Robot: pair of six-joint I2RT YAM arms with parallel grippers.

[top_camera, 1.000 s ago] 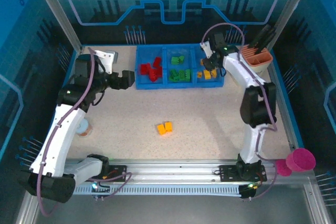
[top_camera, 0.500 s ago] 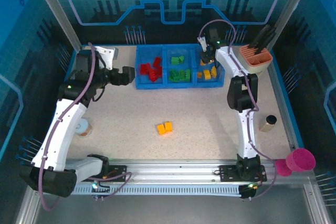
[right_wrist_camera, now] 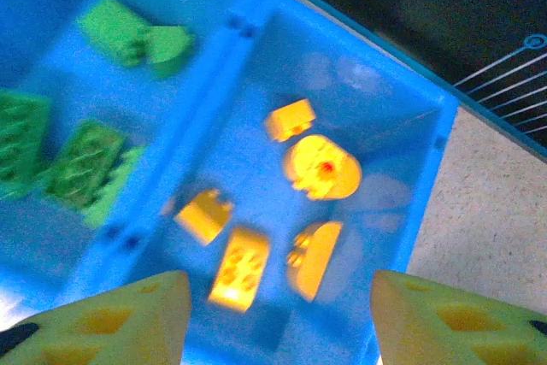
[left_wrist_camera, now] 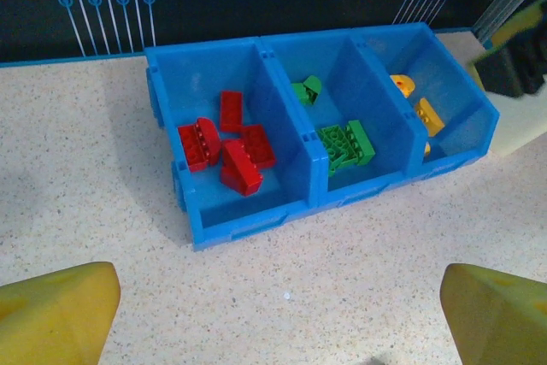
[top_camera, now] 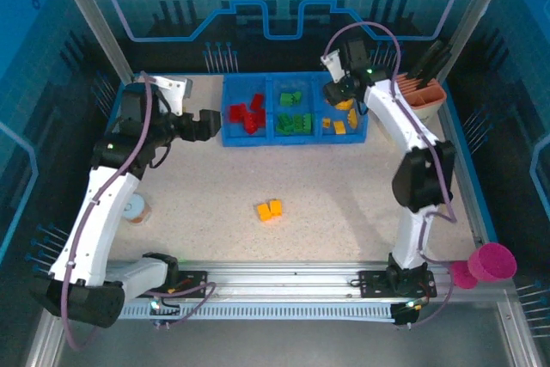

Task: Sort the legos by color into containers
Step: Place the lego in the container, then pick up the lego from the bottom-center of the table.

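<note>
The blue tray (top_camera: 295, 138) at the back has three containers side by side. Red legos (top_camera: 246, 114) lie in the left one, green legos (top_camera: 295, 118) in the middle, yellow-orange legos (top_camera: 338, 125) in the right. Two yellow-orange legos (top_camera: 270, 210) sit together mid-table. My right gripper (top_camera: 338, 92) hovers over the right container, open and holding nothing; in its wrist view the gripper (right_wrist_camera: 278, 331) has several yellow-orange bricks (right_wrist_camera: 320, 168) lying loose below it. My left gripper (top_camera: 206, 126) stands open just left of the tray, and in its wrist view the gripper (left_wrist_camera: 282, 322) faces the red bricks (left_wrist_camera: 226, 147).
A beige holder with an orange rim (top_camera: 421, 92) stands right of the tray, close to my right arm. A pink cup (top_camera: 491, 261) sits at the near right corner. A small round object (top_camera: 136, 210) lies by my left arm.
My right gripper has opened over the right container and risen slightly; its arm has swung. The left arm has barely moved.
</note>
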